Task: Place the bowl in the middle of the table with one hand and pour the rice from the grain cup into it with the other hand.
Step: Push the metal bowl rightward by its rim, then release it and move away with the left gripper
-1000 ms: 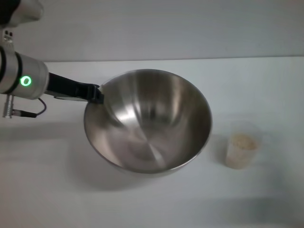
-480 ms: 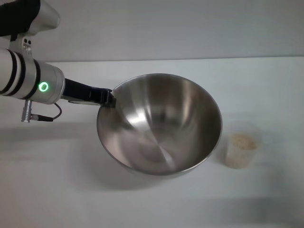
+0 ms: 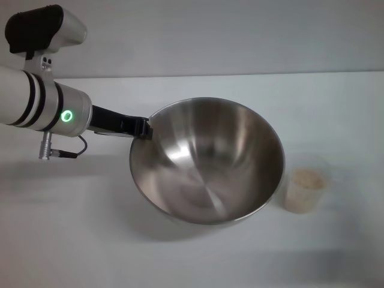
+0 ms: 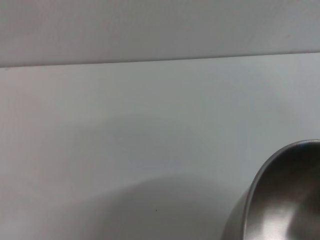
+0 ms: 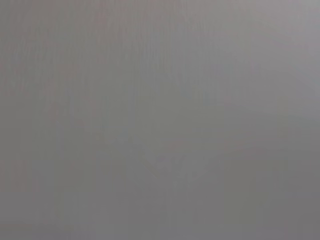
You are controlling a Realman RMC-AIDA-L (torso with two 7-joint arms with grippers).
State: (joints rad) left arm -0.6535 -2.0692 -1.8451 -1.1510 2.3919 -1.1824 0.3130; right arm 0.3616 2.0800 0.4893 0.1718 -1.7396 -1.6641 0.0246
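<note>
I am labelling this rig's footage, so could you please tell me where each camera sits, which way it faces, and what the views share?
Head view: from the robot's head, looking down at the table; the left arm shows, its left gripper at the rim of the bowl, the grain cup of rice beside the bowl.
Left wrist view: on the left arm, facing across the table; no part of the robot shows.
Right wrist view: a blank grey field; nothing recognisable.
Shared: head and left wrist views both show the bowl and table.
</note>
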